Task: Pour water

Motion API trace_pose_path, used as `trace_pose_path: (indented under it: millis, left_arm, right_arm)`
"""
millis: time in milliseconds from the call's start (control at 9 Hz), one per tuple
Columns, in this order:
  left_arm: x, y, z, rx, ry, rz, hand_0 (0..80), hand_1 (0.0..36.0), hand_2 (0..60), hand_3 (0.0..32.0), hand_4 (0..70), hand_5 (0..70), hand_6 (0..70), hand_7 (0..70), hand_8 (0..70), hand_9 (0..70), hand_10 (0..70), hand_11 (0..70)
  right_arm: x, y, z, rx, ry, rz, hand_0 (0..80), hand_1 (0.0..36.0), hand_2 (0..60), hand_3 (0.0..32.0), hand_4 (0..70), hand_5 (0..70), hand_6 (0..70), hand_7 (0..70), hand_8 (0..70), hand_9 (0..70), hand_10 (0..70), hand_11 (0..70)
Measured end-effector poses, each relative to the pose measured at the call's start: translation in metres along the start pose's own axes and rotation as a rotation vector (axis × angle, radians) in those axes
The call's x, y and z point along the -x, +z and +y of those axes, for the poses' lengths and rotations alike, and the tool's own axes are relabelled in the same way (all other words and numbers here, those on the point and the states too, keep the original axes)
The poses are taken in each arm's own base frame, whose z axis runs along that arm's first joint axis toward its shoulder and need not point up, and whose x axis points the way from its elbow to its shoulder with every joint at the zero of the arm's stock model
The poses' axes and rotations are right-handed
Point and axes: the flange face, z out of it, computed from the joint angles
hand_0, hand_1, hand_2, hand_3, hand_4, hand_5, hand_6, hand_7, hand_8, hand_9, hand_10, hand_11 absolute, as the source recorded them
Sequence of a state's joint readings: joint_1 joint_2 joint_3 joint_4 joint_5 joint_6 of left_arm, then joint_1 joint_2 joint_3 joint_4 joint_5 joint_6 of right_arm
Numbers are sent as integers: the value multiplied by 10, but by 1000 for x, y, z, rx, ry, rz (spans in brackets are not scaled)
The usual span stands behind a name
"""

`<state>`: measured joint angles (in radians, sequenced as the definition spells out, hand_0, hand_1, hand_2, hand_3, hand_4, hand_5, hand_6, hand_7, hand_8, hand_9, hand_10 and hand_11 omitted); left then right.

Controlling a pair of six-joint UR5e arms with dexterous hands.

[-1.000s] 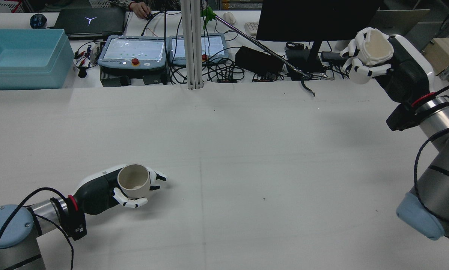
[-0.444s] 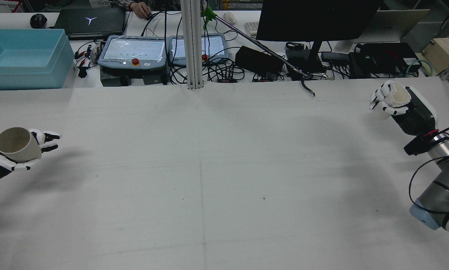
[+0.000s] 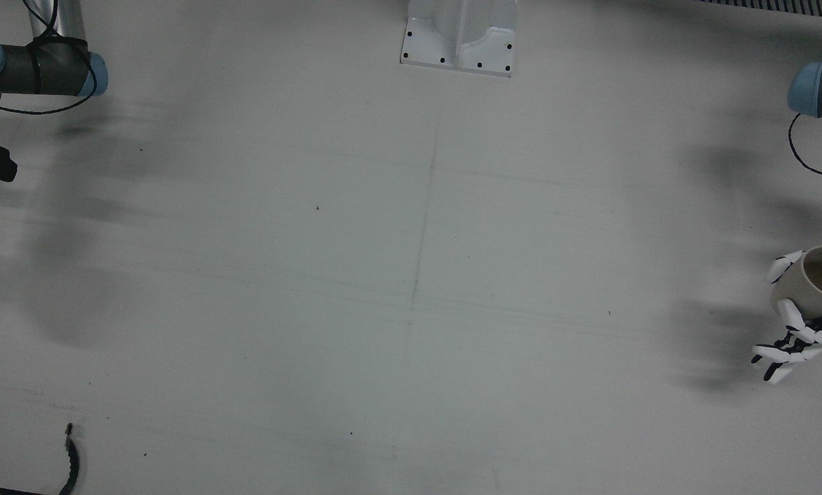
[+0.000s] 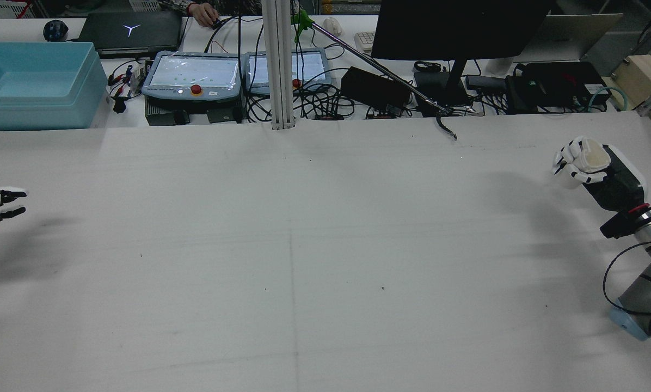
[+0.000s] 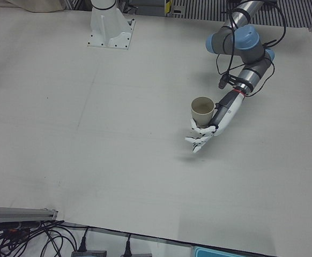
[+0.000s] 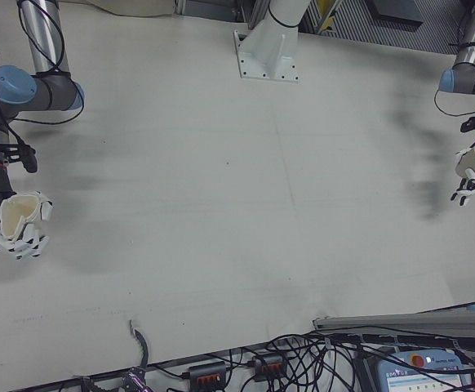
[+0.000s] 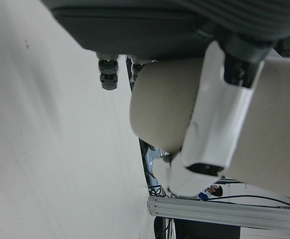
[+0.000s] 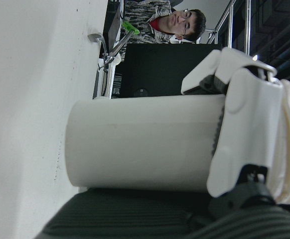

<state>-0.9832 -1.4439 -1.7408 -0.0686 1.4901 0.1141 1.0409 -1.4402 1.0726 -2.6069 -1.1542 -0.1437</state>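
Now, front view: your left hand has its fingers clamped round a beige cup at the picture's right edge. Rear view: your right hand grips a white cup, mouth up, well apart from the other. Left-front view shows the beige one upright. In the right hand view the white wall looks thin and likely light, easily crushed, so hold mid-wall, gently.
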Motion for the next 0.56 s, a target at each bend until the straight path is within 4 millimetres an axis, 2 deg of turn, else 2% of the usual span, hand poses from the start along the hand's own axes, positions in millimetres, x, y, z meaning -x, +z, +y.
trace_pose_path:
  millis: [111,222,333,444,556]
  left_arm:
    - [-1,-4,-15,-7,4,7,690,332,600,0,700,700,168,299,65,74,68,117]
    - [-2,-7,-32,-20,8,35,630,286,505,0,700,700,158,289,56,64,61,103]
    - [-5,-12,-54,-37,18,89,586,206,304,0,700,700,145,263,43,43,46,78]
    - [-7,-17,-73,-49,31,132,499,76,44,0,481,700,108,220,17,30,19,31]
    - [-6,-21,-87,-59,45,154,458,19,0,0,388,630,65,170,2,20,1,2]
  right_arm:
    - [6,-5,-6,-7,-2,-4,492,101,0,320,2,0,0,11,0,0,0,0]
    - [12,-9,-9,-12,-4,-9,478,85,0,320,0,0,0,17,0,0,0,0]
    - [21,-9,-9,-11,-5,-22,475,87,0,320,0,0,0,31,0,0,0,0]
    - [30,-5,-4,0,-2,-37,475,93,0,320,0,0,0,48,0,0,0,0]
    - [35,0,4,15,2,-46,476,100,0,320,0,0,0,62,3,0,0,0]
